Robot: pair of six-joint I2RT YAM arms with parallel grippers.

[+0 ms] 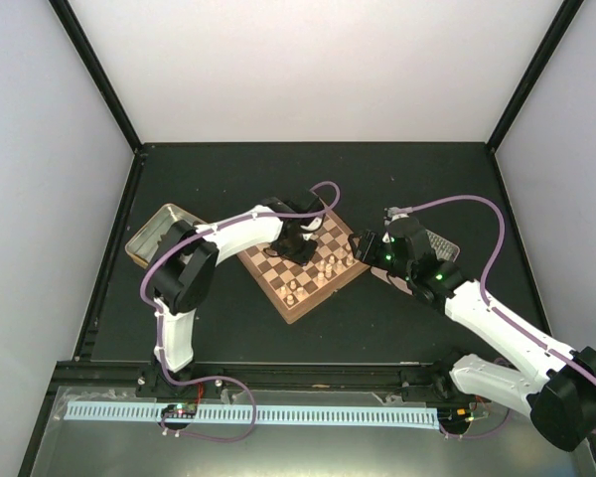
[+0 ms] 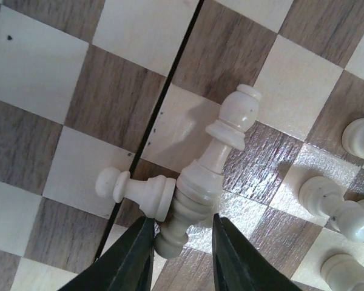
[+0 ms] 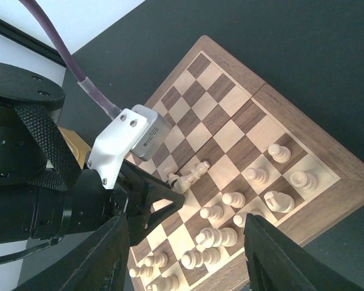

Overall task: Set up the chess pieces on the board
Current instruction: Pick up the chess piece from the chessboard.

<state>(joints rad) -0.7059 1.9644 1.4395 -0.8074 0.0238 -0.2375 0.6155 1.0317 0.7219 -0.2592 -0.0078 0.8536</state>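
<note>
1. Wooden board (image 1: pixel 278 276) sat angled mid-table, with cream pieces (image 3: pixel 233 199) crowding one side of it.
2. Right gripper (image 3: pixel 185 242) hung spread and empty above that crowd. A careless drop there would have bowled them over.
3. Left gripper (image 2: pixel 182 233) straddled a fallen pawn at the foot of a toppled tall piece (image 2: pixel 224 133). Clamped or just short of it, I couldn't tell.
4. An off-centre squeeze could have made that pawn pivot out.
5. Another fallen pawn (image 2: pixel 136 189) touched its base, and any nudge looked likely to send it rolling.
</note>
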